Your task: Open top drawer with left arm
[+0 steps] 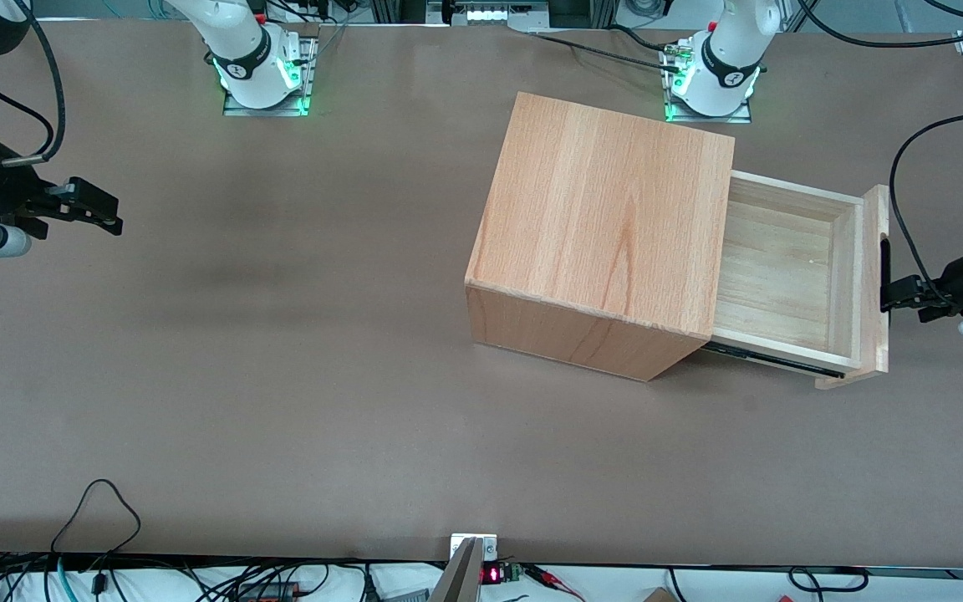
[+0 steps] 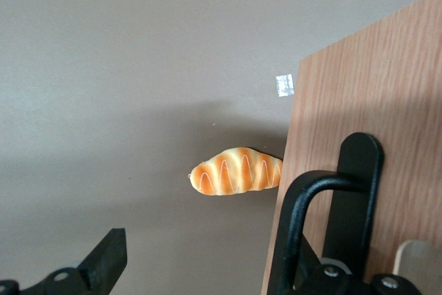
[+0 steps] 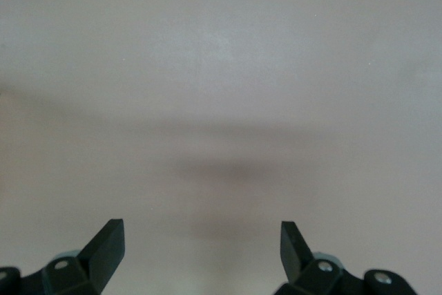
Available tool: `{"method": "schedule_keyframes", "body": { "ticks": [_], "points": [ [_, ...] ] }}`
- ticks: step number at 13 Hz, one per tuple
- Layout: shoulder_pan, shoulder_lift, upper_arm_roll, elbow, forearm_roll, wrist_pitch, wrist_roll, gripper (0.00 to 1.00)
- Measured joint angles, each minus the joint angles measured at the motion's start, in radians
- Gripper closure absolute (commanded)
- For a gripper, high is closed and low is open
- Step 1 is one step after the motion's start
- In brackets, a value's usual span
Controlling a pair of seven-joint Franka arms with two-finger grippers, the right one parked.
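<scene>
Wooden cabinet (image 1: 598,242) in the foreground, its top drawer (image 1: 791,276) slid well out toward one side of the surface (image 1: 281,401); my tool (image 1: 899,294), fingers spread, straddles the rigid black bar handle (image 2: 324,212), the natural hold on this light, stiff tray.

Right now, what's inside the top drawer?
The top drawer shows only its bare pale plank floor; the part under the cabinet is hidden. The tool is at the handle.
</scene>
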Motion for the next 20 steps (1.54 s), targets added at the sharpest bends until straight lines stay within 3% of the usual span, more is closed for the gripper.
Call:
{"method": "schedule_keyframes", "body": {
  "ticks": [6, 12, 17, 20],
  "points": [
    [0.003, 0.006, 0.009, 0.016, 0.007, 0.003, -0.013, 0.00],
    [0.001, 0.004, 0.025, 0.057, 0.010, -0.094, -0.155, 0.00],
    [0.001, -0.031, 0.049, 0.179, 0.128, -0.260, -0.295, 0.00],
    [-0.006, -0.081, 0.050, 0.270, 0.149, -0.427, -0.346, 0.00]
  ]
}}
